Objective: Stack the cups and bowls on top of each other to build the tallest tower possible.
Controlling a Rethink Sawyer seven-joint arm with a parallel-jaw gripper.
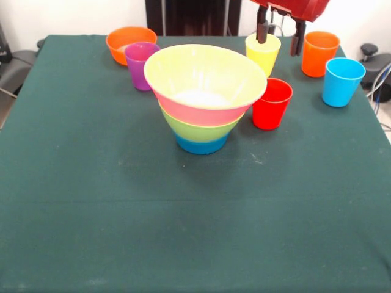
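Four bowls nested already into the tower (204,97), standing right way up near the middle of the counter (91,213): blue at the base, then green, then pink, with the widest bowl on top, its inside showing pale yellow-green. One bowl left out: the small orange bowl (131,43), alone toward the far left corner, touching nothing but perhaps the purple cup (141,64) just in front of it. No cups stacked yet. Five loose and upright: purple close beside the tower's left rim; red cup (272,102) just beside its right rim; yellow cup (263,54) behind the red one; orange cup (320,53) and light blue cup (343,81) side by side at the far right, well apart from the tower. Gripper (280,35) hanging at the top edge, jaws apart and holding nothing, one of them in front of the yellow cup's rim, the other off to its right. By judgement, under halfway: five cups and one bowl still to place
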